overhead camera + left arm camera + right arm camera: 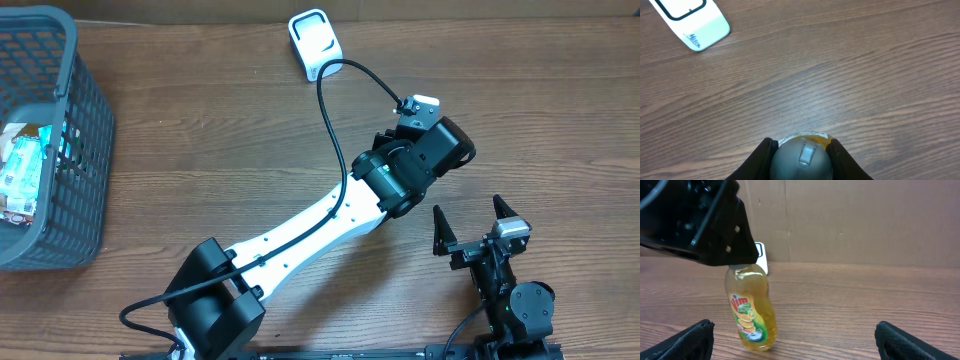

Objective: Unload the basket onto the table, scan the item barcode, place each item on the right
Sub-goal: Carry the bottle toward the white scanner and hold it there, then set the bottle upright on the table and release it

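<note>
The item is a yellow dish-soap bottle (751, 315) with a green and orange label, upright and slightly tilted, its base at the table top. My left gripper (802, 145) is shut on the bottle's grey cap (802, 159). In the overhead view the left gripper (440, 148) hides the bottle. The white barcode scanner (315, 42) lies at the back of the table, beyond the bottle, and shows at the top left of the left wrist view as the scanner (690, 22). My right gripper (468, 210) stands open at the front right, facing the bottle, with nothing between its fingers (690, 340).
A grey mesh basket (85, 120) with several packaged goods stands at the table's left edge. The left arm's white link (310, 235) and black cable (335, 120) cross the middle of the table. A cardboard wall (865, 220) backs the table.
</note>
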You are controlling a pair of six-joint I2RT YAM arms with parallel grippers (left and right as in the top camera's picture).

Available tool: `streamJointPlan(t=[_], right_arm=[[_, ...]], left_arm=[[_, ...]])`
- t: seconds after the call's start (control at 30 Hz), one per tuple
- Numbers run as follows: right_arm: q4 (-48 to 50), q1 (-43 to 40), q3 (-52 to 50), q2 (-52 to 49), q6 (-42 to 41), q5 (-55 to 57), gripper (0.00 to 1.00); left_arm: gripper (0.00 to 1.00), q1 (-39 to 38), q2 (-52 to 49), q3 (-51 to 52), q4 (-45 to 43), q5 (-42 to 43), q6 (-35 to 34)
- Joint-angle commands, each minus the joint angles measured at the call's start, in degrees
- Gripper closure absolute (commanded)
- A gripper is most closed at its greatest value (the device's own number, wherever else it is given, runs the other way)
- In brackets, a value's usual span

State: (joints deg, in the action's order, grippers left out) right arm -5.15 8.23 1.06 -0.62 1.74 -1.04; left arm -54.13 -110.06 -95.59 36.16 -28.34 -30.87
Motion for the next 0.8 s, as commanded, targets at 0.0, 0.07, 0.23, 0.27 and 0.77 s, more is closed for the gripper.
streamJointPlan(t=[0.0, 0.07, 0.23, 0.27, 0.77], right_arm=[[0.3, -0.3, -0.6, 0.4, 0.2, 0.5, 0.0], [0.3, -0.3, -0.6, 0.4, 0.2, 0.5, 0.0], [0.3, -0.3, -0.6, 0.4, 0.2, 0.5, 0.0], [0.3, -0.3, -0.6, 0.4, 0.2, 0.5, 0.0], [0.3, -0.3, -0.6, 0.4, 0.2, 0.5, 0.0]], left_arm=[[0.74, 0.2, -3.2, -0.1, -2.4, -3.6, 0.9], [0.73, 0.2, -3.7, -0.1, -2.6, -3.7, 0.9], [0.71, 0.2, -3.8, -0.1, -3.0, -3.6, 0.8], [0.71, 0.2, -3.8, -0.1, -3.0, -3.6, 0.8], [0.0, 0.5, -2.1, -1.2, -1.3, -3.5, 1.5]])
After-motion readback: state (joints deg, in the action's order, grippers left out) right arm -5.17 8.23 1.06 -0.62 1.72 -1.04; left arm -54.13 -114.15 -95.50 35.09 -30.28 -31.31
